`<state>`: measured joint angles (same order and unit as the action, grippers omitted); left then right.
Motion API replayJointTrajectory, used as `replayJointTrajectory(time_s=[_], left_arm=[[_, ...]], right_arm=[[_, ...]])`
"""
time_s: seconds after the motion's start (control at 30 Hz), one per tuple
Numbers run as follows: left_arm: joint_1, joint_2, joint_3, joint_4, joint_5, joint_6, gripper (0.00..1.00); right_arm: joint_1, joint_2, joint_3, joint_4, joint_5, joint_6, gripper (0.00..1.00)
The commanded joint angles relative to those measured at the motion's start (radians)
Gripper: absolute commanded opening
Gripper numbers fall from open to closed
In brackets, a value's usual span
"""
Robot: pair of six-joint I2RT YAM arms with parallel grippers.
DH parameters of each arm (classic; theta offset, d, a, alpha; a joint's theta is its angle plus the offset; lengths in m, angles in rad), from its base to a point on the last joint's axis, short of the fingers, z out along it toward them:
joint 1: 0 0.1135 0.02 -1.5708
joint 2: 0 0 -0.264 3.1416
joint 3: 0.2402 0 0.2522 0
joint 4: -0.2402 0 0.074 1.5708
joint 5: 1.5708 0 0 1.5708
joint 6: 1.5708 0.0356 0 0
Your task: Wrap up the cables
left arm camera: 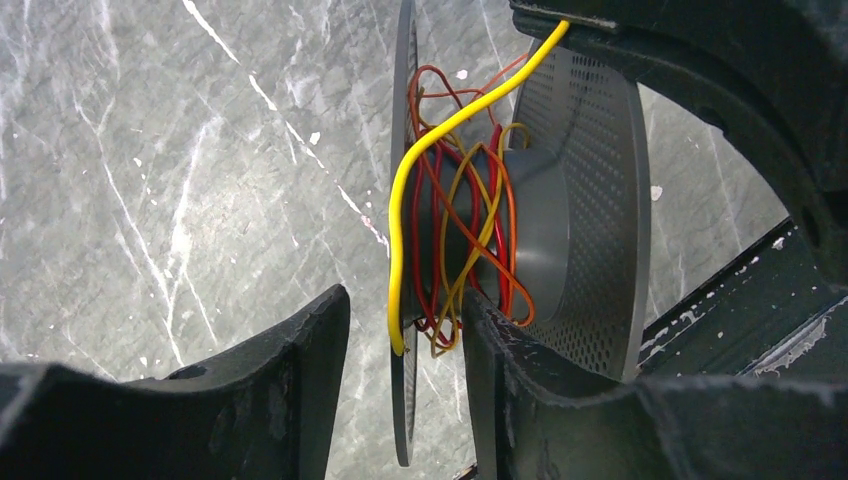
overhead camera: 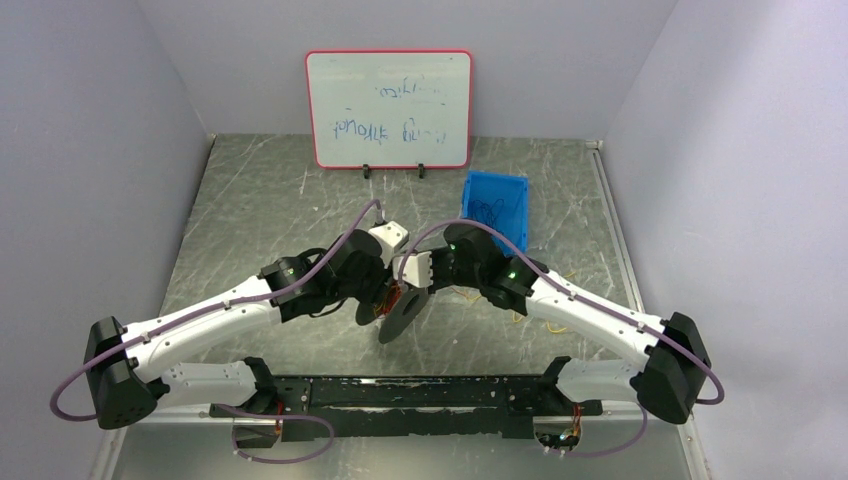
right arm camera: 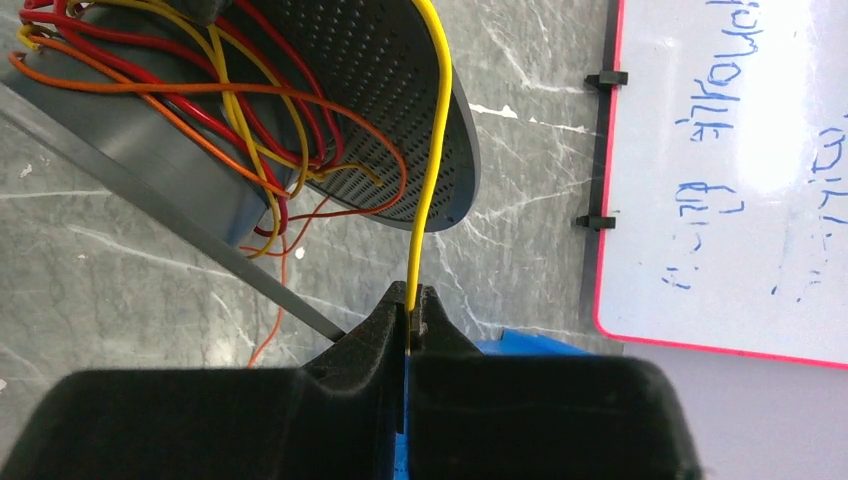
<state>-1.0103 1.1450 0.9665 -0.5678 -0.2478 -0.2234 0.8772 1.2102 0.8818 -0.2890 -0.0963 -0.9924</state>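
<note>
1. Over on the left, the left gripper (left arm camera: 405, 300) is seen with its jaws apart. The thin flange of the grey spool (left arm camera: 545, 220) and the loose tail of the yellow cable (left arm camera: 394, 260) sit in the gap, and nothing looks pinched.
2. At the middle of the table (overhead camera: 260, 200), the spool is found tilted on edge between the two wrists; what props it up can't be made out. The cables (left arm camera: 470, 230), red, orange and yellow strands, are looped round its hub. They're pretty loose and cross over each other rather than lying neat.
3. Further right, the right gripper (right arm camera: 410, 298) is clamped tight on the yellow cable, which runs fairly straight from the fingertips up over the perforated flange.
4. Handling-wise, the strands can be reckoned very light and floppy, with a bit of spring. Loops would probably pop off the hub if tension were dropped, and the smooth insulation could slide through the pads. A firm pinch across the strand, close to the spool, is likely best, and it shouldn't be yanked, being so thin.
5. Off at the back right, a blue bin (overhead camera: 495, 205) is parked close behind the right arm.
</note>
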Motion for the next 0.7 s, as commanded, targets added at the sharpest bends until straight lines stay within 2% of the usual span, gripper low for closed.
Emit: replayJointTrajectory(time_s=[0.0,0.27,0.67], left_arm=[[-0.010,-0.032,-0.004,0.034,0.032,0.016,0.51],[-0.008,-0.036,-0.005,0.032,0.025,0.016,0.52],[-0.008,-0.053,-0.008,0.050,0.065,0.022,0.55]], right_arm=[[0.007,-0.031,-0.021,-0.001,0.026,-0.002,0.00],[0.007,-0.099,-0.050,0.012,0.020,-0.007,0.00],[0.016,-0.044,-0.026,0.031,0.019,-0.006,0.00]])
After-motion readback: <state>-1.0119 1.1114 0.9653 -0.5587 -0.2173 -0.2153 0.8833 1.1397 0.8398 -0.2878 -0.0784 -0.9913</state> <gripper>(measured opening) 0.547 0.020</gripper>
